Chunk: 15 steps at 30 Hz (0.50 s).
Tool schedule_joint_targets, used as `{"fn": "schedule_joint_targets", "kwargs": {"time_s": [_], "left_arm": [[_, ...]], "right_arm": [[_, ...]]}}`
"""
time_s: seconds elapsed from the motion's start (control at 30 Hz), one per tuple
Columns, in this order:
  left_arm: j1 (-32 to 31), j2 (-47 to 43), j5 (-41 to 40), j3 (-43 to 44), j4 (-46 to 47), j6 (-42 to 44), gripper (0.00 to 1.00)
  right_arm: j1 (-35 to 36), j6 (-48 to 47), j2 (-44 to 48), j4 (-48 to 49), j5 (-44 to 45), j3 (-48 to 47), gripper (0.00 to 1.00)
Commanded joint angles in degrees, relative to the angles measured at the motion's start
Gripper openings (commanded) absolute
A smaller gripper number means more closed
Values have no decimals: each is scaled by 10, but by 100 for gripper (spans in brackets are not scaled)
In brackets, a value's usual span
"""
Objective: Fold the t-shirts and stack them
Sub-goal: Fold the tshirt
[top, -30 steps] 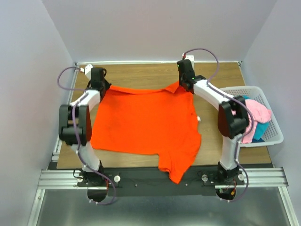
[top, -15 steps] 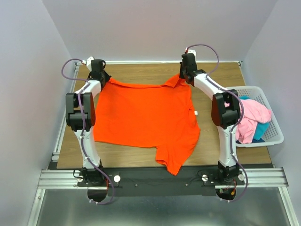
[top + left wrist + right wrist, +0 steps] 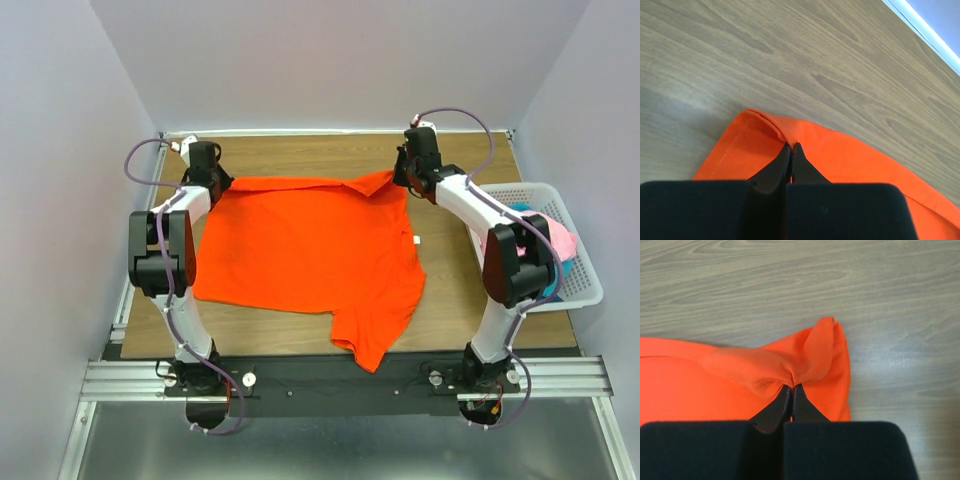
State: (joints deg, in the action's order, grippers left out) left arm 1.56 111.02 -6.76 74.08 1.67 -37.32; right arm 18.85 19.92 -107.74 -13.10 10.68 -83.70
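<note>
Top external view is showing the orange shirt (image 3: 300,250) lying spread across the middle of the wooden surface (image 3: 300,152), with one sleeve trailing toward 6 o'clock and reaching the near edge. The left end effector (image 3: 214,181) is sitting at the shirt's 10 o'clock corner and the right end effector (image 3: 403,180) at its 1 o'clock corner, and the cloth's far edge is running almost straight between them. Left wrist view is showing the fingers (image 3: 777,167) pressed together, pinching the hemmed corner of the orange cloth, with bare wood lying beyond it toward 12 o'clock. Right wrist view is showing the other end effector's jaws likewise squeezed narrow on a gathered peak of orange fabric, which is bunching into a small raised fold there. At 3 o'clock a white basket (image 3: 592,292) is standing at the side of the surface, holding the pink shirt (image 3: 564,238) and the teal shirt (image 3: 553,280), both partly hidden behind the right arm.
</note>
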Motion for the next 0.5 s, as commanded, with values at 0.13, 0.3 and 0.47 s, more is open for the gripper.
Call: {"fn": "schedule_joint_targets", "kwargs": {"time_s": [0.13,0.3,0.47], "left_arm": [[17,-79,-12,-62,17,7,0],[17,-99,-21,-86,7,14,0],[19,-112,-33,-104,-4,9,0]], "right_arm": [[11,42,92,-22,-32,104,1],[22,58,157,-36,-25,154,1],[37,83,208,-52,-1,198,1]]}}
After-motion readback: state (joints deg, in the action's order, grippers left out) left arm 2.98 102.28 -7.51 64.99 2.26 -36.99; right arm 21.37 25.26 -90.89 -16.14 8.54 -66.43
